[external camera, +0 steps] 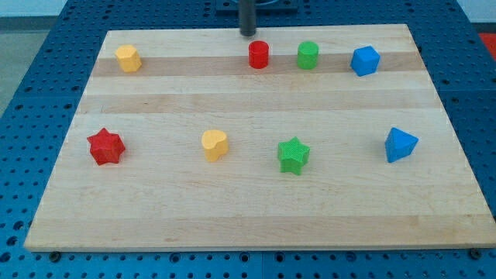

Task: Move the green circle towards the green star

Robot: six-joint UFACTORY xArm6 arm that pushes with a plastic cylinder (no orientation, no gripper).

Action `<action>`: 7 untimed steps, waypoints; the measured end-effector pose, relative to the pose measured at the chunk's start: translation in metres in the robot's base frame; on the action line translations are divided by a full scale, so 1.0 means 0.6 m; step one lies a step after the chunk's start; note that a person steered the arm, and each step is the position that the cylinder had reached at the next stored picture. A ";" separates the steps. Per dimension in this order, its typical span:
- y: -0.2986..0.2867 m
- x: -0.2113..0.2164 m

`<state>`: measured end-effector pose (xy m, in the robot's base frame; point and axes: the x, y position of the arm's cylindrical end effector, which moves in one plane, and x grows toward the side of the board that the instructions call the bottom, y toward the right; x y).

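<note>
At worktop (155, 201) top edge: tip (247, 33) near red circle (259, 55), no pincer fitted.
Green circle (308, 55) untouched, well apart from green star (294, 155); whole push left.

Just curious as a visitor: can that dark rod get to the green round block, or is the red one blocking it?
Probably yes. My tip sits just above-left of the red circle; the green circle lies beyond, reachable along the top edge.

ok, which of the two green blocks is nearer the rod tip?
The green circle, in the top row right of the red circle. The green star sits far lower than my tip.
</note>
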<state>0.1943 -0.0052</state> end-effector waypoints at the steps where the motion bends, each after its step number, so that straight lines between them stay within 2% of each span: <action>1: 0.117 0.049; 2: 0.159 0.070; 7: 0.169 0.119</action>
<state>0.2658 0.0963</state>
